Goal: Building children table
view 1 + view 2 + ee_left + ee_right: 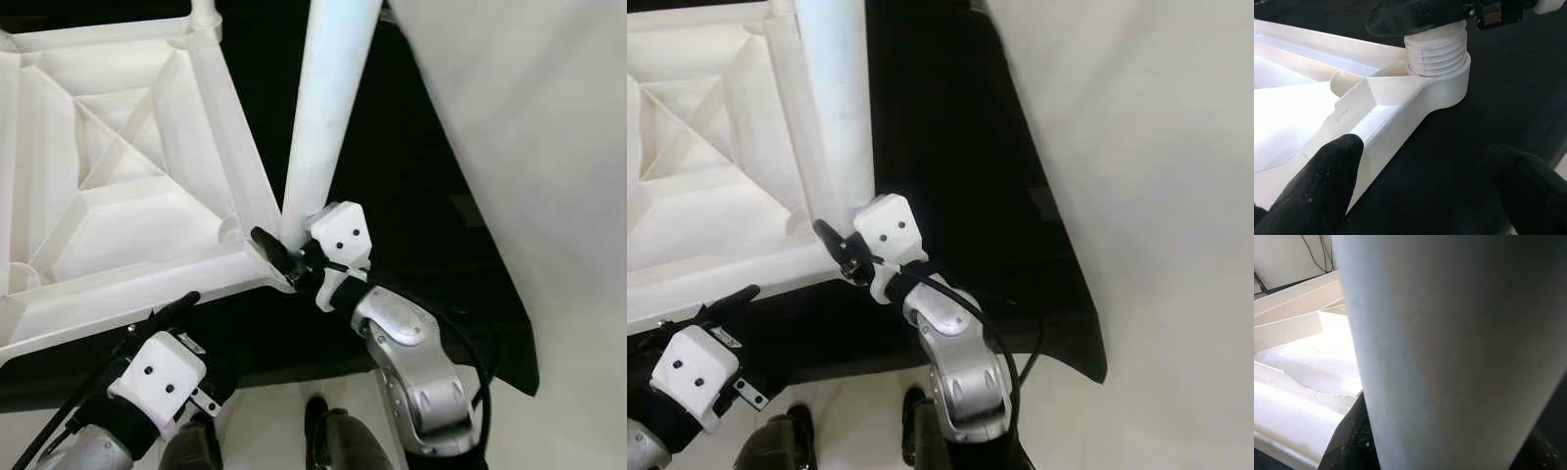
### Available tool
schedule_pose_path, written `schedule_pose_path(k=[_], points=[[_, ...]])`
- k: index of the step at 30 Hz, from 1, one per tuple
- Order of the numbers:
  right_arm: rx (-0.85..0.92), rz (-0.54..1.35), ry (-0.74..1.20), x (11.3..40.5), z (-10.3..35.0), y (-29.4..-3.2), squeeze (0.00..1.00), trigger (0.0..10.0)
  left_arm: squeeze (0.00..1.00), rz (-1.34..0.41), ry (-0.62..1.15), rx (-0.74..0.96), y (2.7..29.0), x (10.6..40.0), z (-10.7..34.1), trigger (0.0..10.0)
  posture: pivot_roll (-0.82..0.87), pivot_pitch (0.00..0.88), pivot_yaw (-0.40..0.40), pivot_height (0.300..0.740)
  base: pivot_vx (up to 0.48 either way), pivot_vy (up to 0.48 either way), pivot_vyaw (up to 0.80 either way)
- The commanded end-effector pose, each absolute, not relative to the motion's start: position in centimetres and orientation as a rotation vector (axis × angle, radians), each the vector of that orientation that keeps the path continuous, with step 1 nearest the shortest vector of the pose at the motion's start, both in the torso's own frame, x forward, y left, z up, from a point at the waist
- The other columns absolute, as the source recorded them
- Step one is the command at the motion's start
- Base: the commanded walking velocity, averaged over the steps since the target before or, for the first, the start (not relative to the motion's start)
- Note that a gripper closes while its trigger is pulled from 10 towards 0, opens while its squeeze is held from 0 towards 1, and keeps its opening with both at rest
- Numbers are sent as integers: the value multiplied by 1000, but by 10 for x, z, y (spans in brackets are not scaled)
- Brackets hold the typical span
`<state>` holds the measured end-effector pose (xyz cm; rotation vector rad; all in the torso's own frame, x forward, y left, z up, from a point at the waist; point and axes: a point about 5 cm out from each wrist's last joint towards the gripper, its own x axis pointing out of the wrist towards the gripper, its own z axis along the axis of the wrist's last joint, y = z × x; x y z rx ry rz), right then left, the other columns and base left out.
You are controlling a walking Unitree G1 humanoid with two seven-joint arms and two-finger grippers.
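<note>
I see the right gripper [284, 257] clamped around the white leg [328, 108] at the tabletop [127, 176] corner socket; left gripper [171, 311] spread beside that tabletop on black mat [411, 196], pale floor [549, 147] beyond.

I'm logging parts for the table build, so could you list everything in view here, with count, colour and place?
Tabletop: one, white, ribbed underside up, lying on the mat to the robot's front left.
Table legs: at least two, white, one at the tabletop's far corner, one standing upright in the tabletop's near corner socket, its threaded end still partly exposed.
Mat: one, black, under the tabletop.
Floor: pale, to the right and in front of the mat.
Right gripper: one, black fingers, shut on the table leg's base.
Left gripper: one, black fingers, open, by the tabletop's near edge.
Person's feet: two, dark, on the floor below.
</note>
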<state>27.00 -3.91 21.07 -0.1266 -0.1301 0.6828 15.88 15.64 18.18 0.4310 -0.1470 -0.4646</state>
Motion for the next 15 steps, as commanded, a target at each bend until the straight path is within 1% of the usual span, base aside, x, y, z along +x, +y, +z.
schedule_pose_path(k=[1,2,3,5,6,7,8,9,10,11,12,14,15], points=[[-71,685,107,273,175,-36,0,10000,0,-458,-124,424,156,158,175,10000,-51,295,-157,740,0,0,0],[-54,768,93,275,181,-31,0,10000,0,-454,-125,425,156,159,175,10000,-51,294,-157,740,0,0,0],[-26,884,61,278,192,-27,1000,10000,0,-453,-127,426,156,160,175,10000,-47,289,-160,740,0,0,0],[-16,1031,-14,286,210,-27,1000,10000,0,-453,-130,426,156,162,174,10000,-44,285,-162,740,0,0,0],[-16,1031,-14,286,210,-27,1000,10000,0,-453,-130,426,156,162,174,10000,-44,285,-162,740,0,0,0],[-23,1065,-46,290,216,-28,1000,10000,0,-453,-131,427,155,163,174,10000,-43,283,-163,740,0,0,0],[-41,1155,-87,295,225,-30,1000,10000,0,-452,-133,427,155,163,174,10000,-41,281,-165,740,0,0,0],[-41,1155,-87,295,225,-30,1000,10000,0,-452,-133,427,155,163,174,10000,-41,281,-165,740,0,0,0],[-86,1236,-137,305,235,-34,137,10000,0,-449,-136,428,155,165,173,10000,-37,279,-168,740,0,0,0],[-132,1313,-173,316,244,-38,0,10000,0,-447,-139,429,155,165,173,10000,-30,275,-169,740,0,0,0],[-167,1404,-198,328,256,-43,0,10000,0,-443,-143,430,155,167,173,10000,-26,277,-171,740,0,0,0],[-167,1404,-198,328,256,-43,0,10000,0,-443,-143,430,155,167,173,10000,-26,277,-171,740,0,0,0],[-150,1493,-197,333,264,-42,0,10000,0,-439,-146,432,155,167,173,10000,-19,277,-170,740,0,0,0]])
